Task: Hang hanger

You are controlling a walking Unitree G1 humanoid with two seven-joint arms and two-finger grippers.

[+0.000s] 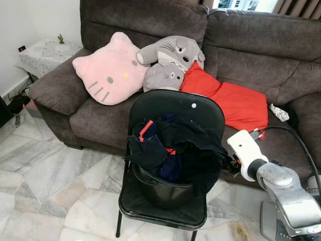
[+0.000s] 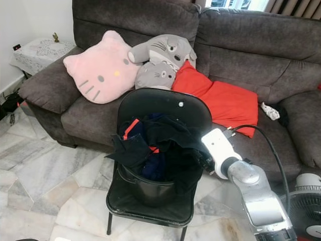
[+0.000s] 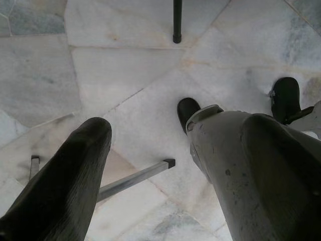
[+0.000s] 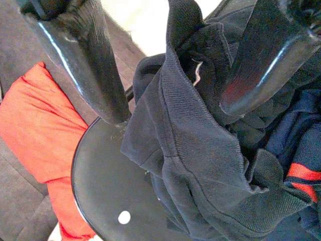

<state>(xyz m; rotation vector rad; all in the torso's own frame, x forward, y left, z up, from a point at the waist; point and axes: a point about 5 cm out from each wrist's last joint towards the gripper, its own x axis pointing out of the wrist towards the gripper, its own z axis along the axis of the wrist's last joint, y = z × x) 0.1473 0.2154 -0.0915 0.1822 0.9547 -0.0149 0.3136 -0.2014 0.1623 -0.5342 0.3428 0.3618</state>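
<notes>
One right end effector [image 4: 165, 65] | spread (straddling dark garment [image 4: 200, 150]) | chair [image 1: 170, 108] edge

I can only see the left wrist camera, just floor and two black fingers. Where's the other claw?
Observer: The right claw is up at the pile of dark clothes, one finger on each side of a fold.
Operator: What are the clothes in?
Observer: A black bucket standing on a black folding chair.
Operator: What's behind the chair?
Observer: A grey sofa with a pink cat cushion, two grey plush toys and a red cloth.
Operator: Is my left claw near any of that?
Observer: It hangs open over the marble floor, with a thin black leg's foot ahead of it.
</notes>
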